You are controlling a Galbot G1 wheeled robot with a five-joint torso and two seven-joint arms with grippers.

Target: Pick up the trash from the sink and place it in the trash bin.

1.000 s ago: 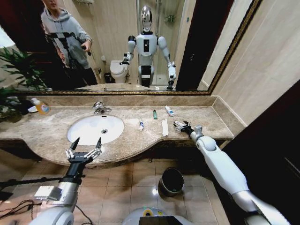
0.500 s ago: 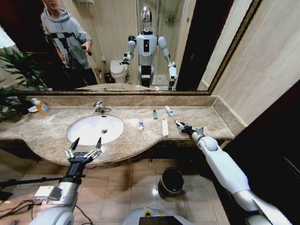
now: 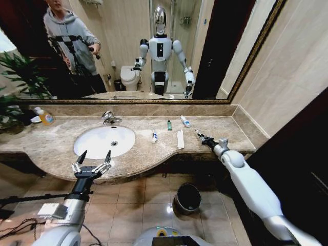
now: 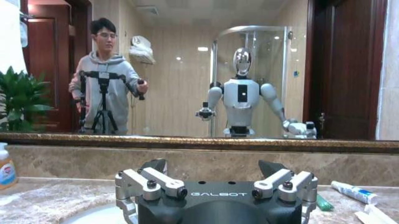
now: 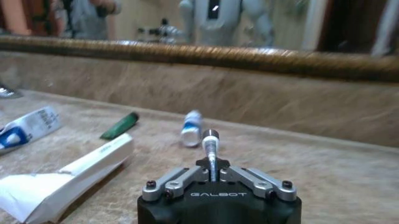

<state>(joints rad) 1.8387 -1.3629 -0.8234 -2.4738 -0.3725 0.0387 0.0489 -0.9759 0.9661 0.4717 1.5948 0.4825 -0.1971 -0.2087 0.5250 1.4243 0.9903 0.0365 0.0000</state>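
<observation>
Right gripper [image 3: 199,137], fingers now closed on a thin white stick, has edged forward over the countertop [image 3: 215,128]; white-blue tube [image 5: 190,127] lies just ahead, ungrasped.

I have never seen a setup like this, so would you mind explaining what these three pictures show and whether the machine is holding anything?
This is a two-armed wheeled robot at a bathroom counter; the mirror reflects it. One picture looks down from its head, the others from each wrist. The left gripper waits open at the counter's front edge, near the sink. The right gripper is shut, holding a thin white stick, stretched over the countertop near the trash: a long white wrapper, a white-blue mini tube, a tiny dark-green bottle and a small white tube. The trash bin stands on the floor.
</observation>
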